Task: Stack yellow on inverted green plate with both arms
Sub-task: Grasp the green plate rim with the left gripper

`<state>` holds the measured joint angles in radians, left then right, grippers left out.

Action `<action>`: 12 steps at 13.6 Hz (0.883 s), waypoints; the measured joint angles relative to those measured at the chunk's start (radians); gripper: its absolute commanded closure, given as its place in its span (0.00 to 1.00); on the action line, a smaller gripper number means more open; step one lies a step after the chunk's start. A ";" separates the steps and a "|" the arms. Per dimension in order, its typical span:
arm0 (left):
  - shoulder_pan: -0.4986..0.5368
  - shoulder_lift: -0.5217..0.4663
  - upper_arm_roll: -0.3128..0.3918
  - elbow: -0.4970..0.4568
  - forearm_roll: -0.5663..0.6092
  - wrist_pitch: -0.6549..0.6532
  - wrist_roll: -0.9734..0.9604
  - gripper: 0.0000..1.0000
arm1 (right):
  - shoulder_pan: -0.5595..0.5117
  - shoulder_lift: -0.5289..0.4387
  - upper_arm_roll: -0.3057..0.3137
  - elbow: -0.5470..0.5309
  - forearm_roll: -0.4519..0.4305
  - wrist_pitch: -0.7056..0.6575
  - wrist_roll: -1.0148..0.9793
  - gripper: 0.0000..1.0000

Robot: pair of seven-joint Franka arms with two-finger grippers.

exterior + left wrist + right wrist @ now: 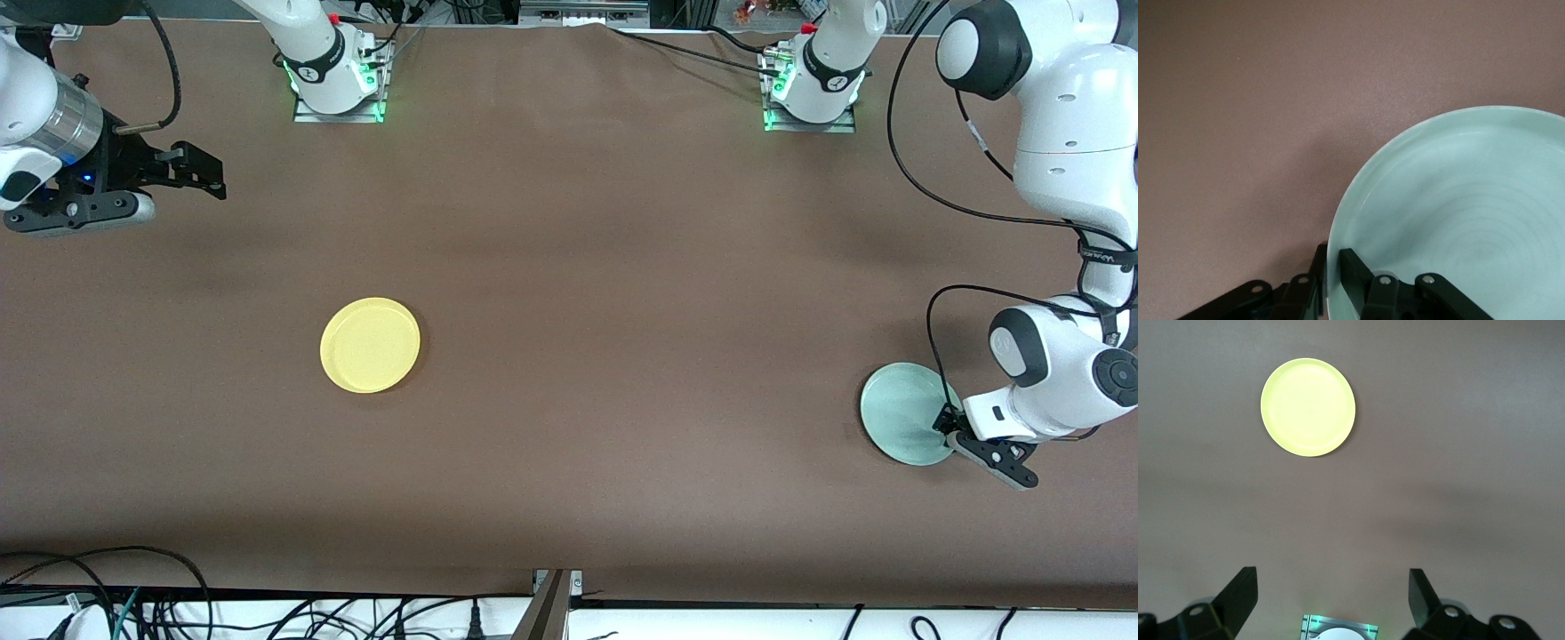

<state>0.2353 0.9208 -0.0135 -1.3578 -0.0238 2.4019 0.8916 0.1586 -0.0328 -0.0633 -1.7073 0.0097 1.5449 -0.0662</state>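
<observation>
The left hand (pixel 956 431) is working low at the green plate (pixel 902 413), right down at the left arm's end of the surface (pixel 622 267), and this is the action nearest the front camera. In the left wrist view the fingers (pixel 1355 277) are straddling the green plate's (pixel 1458 220) rim, one inside the bowl and one outside it, so the hand is gripping the plate's edge. The concave face is showing to that camera, so the plate is not looking flipped yet, and whether it is tilting up off the surface I cannot say for certain.

Moving a little farther from the front camera and well toward the right arm's end, the yellow (pixel 370 345) plate is lying flat, rim up, untouched, with nothing beside it.

Farthest up, the right hand (pixel 191 178) is hanging in the air over the bare surface at its own end, fingers spread wide with nothing between them, as the right wrist view is showing (pixel 1331 597). That arm is waiting.

Here is the relation that matters: the yellow (pixel 1308 407) plate is sitting straight ahead of the right hand, plainly the right arm's pick, while the two plates are lying well apart, so the stack is going to need them brought together once green is turned over.
</observation>
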 measured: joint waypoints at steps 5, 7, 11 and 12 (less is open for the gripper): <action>-0.052 -0.044 -0.006 0.022 0.006 -0.057 0.003 1.00 | 0.000 -0.002 0.000 -0.009 0.000 0.011 0.000 0.00; -0.099 -0.081 -0.003 0.028 0.083 -0.098 -0.023 1.00 | 0.000 -0.002 0.000 -0.011 0.000 0.015 0.000 0.00; -0.250 -0.188 -0.007 0.033 0.375 -0.248 -0.256 1.00 | 0.000 0.032 0.000 -0.031 0.000 0.088 0.000 0.00; -0.302 -0.212 -0.007 0.033 0.411 -0.312 -0.322 1.00 | 0.000 0.050 0.000 -0.035 0.000 0.113 0.000 0.00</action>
<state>-0.0672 0.7084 -0.0205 -1.3246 0.3867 2.0900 0.5696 0.1585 0.0170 -0.0634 -1.7419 0.0096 1.6581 -0.0663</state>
